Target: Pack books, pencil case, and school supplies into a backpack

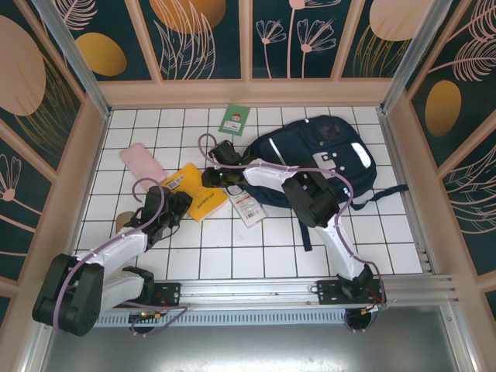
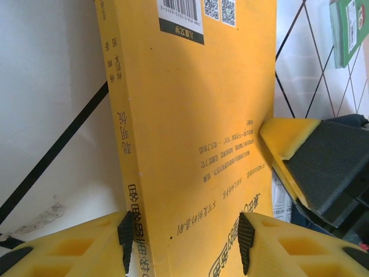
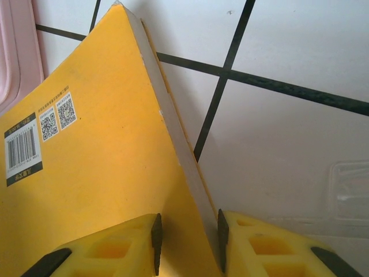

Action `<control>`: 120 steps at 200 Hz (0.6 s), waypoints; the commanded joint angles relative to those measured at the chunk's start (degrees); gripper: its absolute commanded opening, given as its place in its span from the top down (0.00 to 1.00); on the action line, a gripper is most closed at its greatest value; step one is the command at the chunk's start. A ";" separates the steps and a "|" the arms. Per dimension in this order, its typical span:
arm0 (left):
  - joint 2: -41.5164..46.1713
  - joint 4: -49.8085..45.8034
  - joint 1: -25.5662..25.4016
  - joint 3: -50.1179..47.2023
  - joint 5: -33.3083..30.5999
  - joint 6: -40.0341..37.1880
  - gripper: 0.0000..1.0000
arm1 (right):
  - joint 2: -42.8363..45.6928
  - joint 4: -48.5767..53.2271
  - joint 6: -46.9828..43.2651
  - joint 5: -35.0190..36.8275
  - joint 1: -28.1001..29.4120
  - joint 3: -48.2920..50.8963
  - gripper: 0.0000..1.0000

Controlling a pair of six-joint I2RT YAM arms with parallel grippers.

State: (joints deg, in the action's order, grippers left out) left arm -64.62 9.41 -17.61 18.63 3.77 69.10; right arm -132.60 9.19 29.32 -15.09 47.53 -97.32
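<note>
1. Top view: the backpack (image 1: 329,155) lies on the far right of the white tiled desk (image 1: 232,248). A white packet (image 1: 249,208) lies just left of it. The yellow book (image 1: 192,194) is left of centre, with the pink pencil case (image 1: 142,161) close by on its far left. A green book (image 1: 234,120) sits apart by the back wall. The left gripper (image 1: 177,205) is at the yellow book's near edge. The right gripper (image 1: 213,177) reaches across to its far right edge.

2. Left wrist view: the yellow book (image 2: 196,144) runs up between the fingers of the left gripper (image 2: 184,236), spine to the left. One pad stands on each side of it, but I cannot tell if they press it. A fingertip (image 2: 285,141) of the right gripper touches the book's right edge. The green book (image 2: 346,29) shows top right.

3. Right wrist view: the right gripper (image 3: 187,236) is clamped on the edge of the yellow book (image 3: 98,173), which is tilted above the desk (image 3: 288,144). The pencil case (image 3: 14,52) is at far left.
</note>
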 commanded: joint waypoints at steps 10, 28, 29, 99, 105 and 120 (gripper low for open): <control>1.64 15.49 -0.66 4.30 5.72 -0.65 0.49 | 0.69 -0.02 2.22 -8.73 2.61 1.25 0.67; 0.97 17.50 -0.60 3.96 6.29 -0.77 0.47 | 0.67 -0.24 2.62 -9.07 2.40 1.16 0.67; 0.98 17.49 -0.59 3.96 6.27 -0.75 0.47 | 0.71 -0.28 2.65 -9.07 2.40 1.16 0.67; 1.46 19.77 -0.63 3.22 5.29 0.45 0.49 | 1.02 -0.49 3.29 -9.61 1.88 1.14 0.67; 1.51 18.85 -0.59 3.56 5.08 0.35 0.50 | 1.11 -0.46 3.29 -9.71 1.87 1.14 0.67; 1.78 18.91 -0.59 2.99 4.56 0.81 0.50 | 1.11 -0.42 3.37 -9.68 1.81 1.10 0.67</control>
State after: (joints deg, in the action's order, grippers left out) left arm -64.16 21.34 -17.69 19.42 5.96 69.34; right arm -132.60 7.60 31.86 -18.63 46.89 -97.23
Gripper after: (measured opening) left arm 0.503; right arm 0.334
